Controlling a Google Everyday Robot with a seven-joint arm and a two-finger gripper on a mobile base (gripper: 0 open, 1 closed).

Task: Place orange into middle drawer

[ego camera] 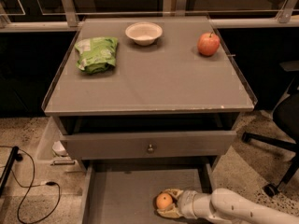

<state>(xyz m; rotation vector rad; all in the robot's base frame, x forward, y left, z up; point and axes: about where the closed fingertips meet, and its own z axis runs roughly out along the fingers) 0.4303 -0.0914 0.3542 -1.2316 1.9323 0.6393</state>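
The orange (163, 201) is small and round, low over the floor of the pulled-out middle drawer (121, 195), at its right front. My gripper (166, 202) reaches in from the lower right on a white arm, with its tan fingers around the orange, one above and one below it. Whether the orange touches the drawer floor I cannot tell.
Above is a drawer with a grey front panel and round knob (150, 148), slightly out. On the cabinet top lie a green bag (96, 54), a white bowl (144, 32) and a red apple (208, 44). An office chair base (275, 148) stands right; cables (28, 185) lie left.
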